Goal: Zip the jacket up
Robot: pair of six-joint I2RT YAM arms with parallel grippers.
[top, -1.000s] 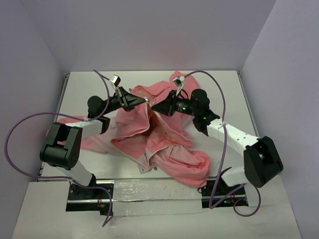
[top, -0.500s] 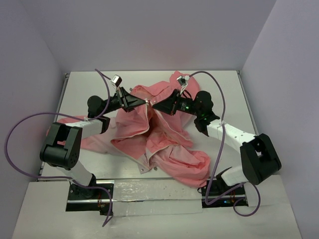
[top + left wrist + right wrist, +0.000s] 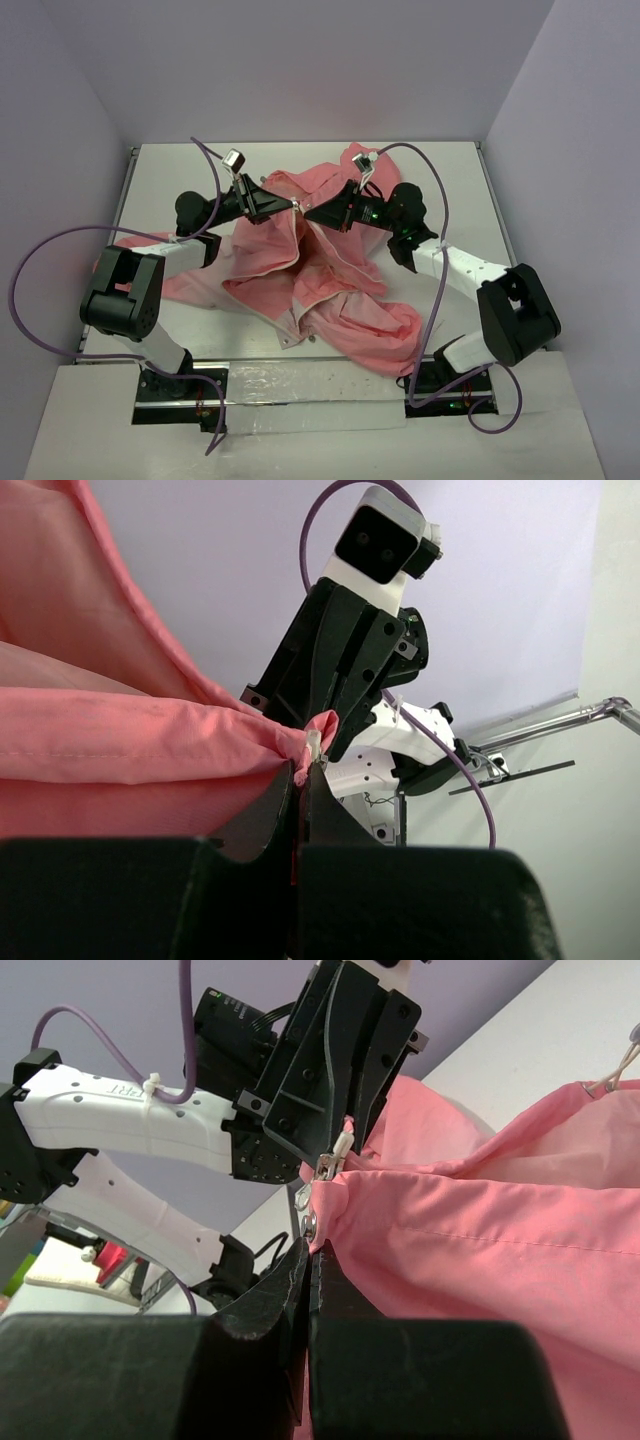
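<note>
The jacket (image 3: 340,290) is spread on the bench (image 3: 170,170) between the two arms, and its front is seen open: the paler lining is exposed and the two front edges lie apart toward the near side, so most of the closing is judged to be left. Both arms are stretched inward over the far part of the garment, tip to tip. The left gripper (image 3: 288,205) is closed tight on a fold of pink fabric, and the right gripper (image 3: 312,212) is clamped on the edge just beside the metal zipper pull (image 3: 328,1165).
</note>
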